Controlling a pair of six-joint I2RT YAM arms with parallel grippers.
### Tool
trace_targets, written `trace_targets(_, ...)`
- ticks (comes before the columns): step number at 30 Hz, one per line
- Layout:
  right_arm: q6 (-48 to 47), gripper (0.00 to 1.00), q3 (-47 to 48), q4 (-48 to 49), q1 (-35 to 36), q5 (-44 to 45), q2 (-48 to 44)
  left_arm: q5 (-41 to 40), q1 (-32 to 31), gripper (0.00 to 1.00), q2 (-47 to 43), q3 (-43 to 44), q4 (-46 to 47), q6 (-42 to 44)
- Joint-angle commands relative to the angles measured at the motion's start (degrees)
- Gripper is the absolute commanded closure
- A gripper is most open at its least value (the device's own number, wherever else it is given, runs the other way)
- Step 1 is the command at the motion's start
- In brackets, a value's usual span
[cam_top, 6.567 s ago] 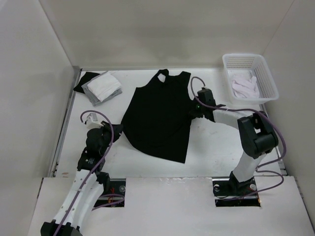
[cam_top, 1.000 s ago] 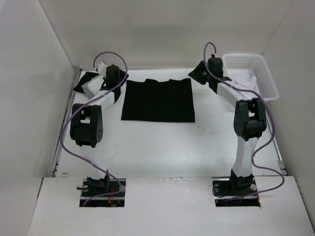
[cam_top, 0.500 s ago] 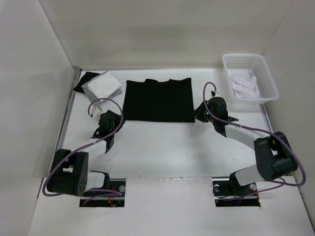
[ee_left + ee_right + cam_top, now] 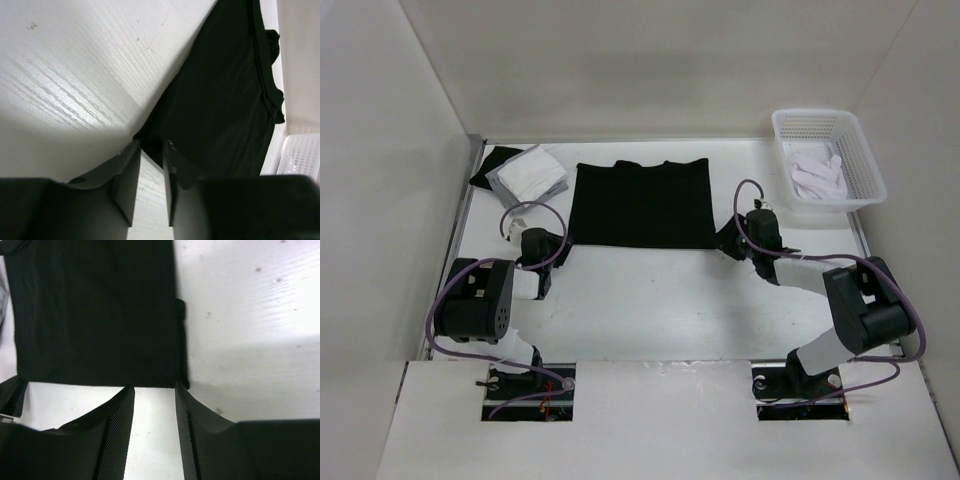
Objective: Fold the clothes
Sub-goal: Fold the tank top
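Toward the far side of the table (image 4: pixel 650 300), the black tank top (image 4: pixel 640 205) lies folded in a rectangle. Your right gripper (image 4: pixel 154 390) stands open just short of its near hem. Your left gripper (image 4: pixel 151 147), narrowly parted and empty, sits at the near-left corner. Close now and you may catch only one layer, skewing the fold.

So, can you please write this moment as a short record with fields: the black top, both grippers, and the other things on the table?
tank top: folded to a flat rectangle, far middle of the table
left gripper: narrow gap between the fingers, tips at the top's near left corner
right gripper: open, tips at the top's near edge, by its right corner
basket: far right corner, white garments inside
cloth pile: far left, beside the top
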Motion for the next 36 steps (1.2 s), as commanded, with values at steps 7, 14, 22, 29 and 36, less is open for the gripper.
trace_targets(7, 4.13, 0.56, 0.57, 2.71, -1.87, 1.28, 3.48, -0.11, 0.43, 0.93, 2.16, 1.21, 1.00, -1.05)
trace_targets(14, 5.36, 0.56, -0.84, 1.56, -1.70, 2.78, 2.34, -1.34, 0.60, 0.95, 1.63, 0.33, 1.00, -1.14)
trace_targets(22, 7.47, 0.60, 0.65, 1.73, -1.35, 3.48, 4.80, -1.78, 1.13, 0.98, 1.55, -0.29, 2.14, -1.66)
trace_targets(29, 8.70, 0.78, 3.29, 2.17, -1.08, 3.22, 8.40, -1.61, 1.31, 1.00, 1.46, -0.64, 3.81, -1.84)
trace_targets(36, 9.23, 0.98, 2.95, 4.89, -0.82, 2.16, 8.68, -1.87, 1.13, 1.00, 0.32, -1.16, 6.27, -1.58)
